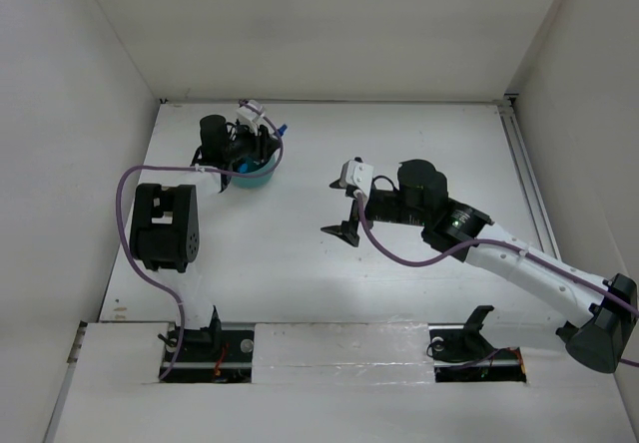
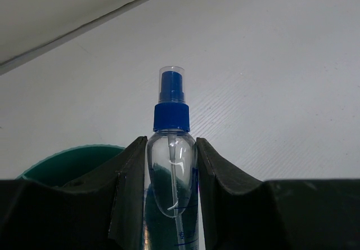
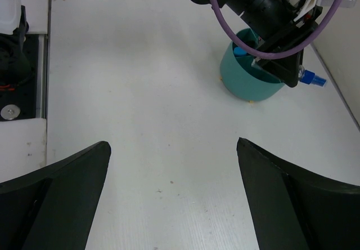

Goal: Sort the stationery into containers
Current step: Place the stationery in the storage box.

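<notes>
The left fingers [image 2: 132,174] clamp the clear-blue tube [image 2: 170,148] (blue cap poking past the rim) just above the teal tub [image 3: 247,81]. The right fingers [image 3: 67,188] stand wide, nothing between them, over the desk [image 3: 157,92] well apart from the tub.

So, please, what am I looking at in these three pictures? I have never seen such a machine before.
It is a robot: a left arm and a right arm, bolted to a white table. One picture looks down from above; the other two come from cameras on each wrist. The left end effector is shut on a clear bottle with a blue spray cap, close to a round teal tub. The right end effector stands wide open above bare table and holds nothing.
</notes>
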You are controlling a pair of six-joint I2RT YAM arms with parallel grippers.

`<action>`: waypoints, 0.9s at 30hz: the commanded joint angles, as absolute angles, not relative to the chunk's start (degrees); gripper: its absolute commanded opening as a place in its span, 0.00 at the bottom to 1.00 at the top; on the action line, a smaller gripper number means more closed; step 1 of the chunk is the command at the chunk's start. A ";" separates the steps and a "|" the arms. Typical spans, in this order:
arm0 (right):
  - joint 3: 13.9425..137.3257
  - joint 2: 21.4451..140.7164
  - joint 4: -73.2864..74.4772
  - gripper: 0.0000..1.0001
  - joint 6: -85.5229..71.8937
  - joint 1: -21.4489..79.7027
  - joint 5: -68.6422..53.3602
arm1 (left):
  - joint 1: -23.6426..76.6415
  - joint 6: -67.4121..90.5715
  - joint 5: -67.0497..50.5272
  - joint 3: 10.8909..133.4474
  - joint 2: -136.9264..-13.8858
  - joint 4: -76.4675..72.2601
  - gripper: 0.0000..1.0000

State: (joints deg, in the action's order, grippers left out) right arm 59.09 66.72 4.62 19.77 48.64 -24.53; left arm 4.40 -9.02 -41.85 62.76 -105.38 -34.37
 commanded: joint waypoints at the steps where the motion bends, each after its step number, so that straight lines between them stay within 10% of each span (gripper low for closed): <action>1: 58.89 65.13 1.23 1.00 20.39 48.16 -26.45 | 4.13 -10.28 -42.01 63.46 -102.57 -36.21 0.00; 27: 58.36 64.60 1.23 1.00 20.92 48.16 -26.98 | 4.13 -10.81 -39.81 62.84 -102.57 -35.16 0.10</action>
